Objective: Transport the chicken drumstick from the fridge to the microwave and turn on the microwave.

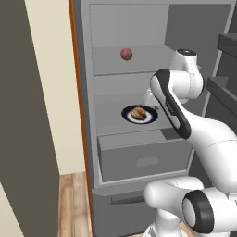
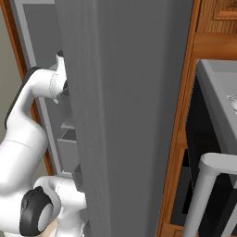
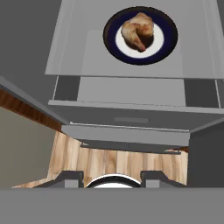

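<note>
Inside the open fridge [image 1: 139, 152] we hover our spread, empty fingers [image 3: 72, 178] above the plated chicken drumstick [image 3: 138, 30], needing to descend and grasp.

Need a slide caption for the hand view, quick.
Golden-brown chicken drumstick on a dark-rimmed white plate on the open grey fridge's shelf, drawers below, seen from above.

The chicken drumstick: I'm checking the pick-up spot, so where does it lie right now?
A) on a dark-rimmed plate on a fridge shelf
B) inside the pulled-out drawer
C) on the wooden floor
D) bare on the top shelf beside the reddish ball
A: the chicken drumstick lies on the dark-rimmed plate, on the shelf below the reddish ball.
</note>
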You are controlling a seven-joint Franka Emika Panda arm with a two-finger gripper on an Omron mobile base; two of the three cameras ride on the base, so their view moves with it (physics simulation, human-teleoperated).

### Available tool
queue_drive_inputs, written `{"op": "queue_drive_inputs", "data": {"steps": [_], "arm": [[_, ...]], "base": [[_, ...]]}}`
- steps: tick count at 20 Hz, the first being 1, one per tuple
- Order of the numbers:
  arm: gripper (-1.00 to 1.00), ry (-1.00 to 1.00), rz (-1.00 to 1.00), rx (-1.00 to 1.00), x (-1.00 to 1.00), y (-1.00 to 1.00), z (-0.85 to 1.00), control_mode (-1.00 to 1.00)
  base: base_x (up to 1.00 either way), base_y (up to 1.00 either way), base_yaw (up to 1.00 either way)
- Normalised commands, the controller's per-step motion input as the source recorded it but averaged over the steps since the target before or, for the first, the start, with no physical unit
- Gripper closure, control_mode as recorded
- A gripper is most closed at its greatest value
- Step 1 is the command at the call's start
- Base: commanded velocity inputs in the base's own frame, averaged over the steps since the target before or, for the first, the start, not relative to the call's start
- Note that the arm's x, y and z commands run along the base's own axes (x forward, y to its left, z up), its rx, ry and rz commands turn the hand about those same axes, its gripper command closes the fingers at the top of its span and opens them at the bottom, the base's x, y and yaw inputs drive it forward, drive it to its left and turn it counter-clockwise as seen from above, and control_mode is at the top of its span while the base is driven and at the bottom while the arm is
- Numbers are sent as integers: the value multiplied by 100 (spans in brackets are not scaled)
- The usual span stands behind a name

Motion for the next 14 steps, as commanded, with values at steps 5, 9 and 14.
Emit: {"op": "queue_drive_inputs", "data": {"steps": [5, 9, 14], "arm": [[-100, -1, 0, 0, -3, 0, -1, -100], [-100, 1, 0, -1, -15, 0, -12, -100], [-100, -4, 0, -2, -11, 0, -27, -100]], "base": [[0, 0, 0], [0, 0, 0], [0, 0, 0]]}}
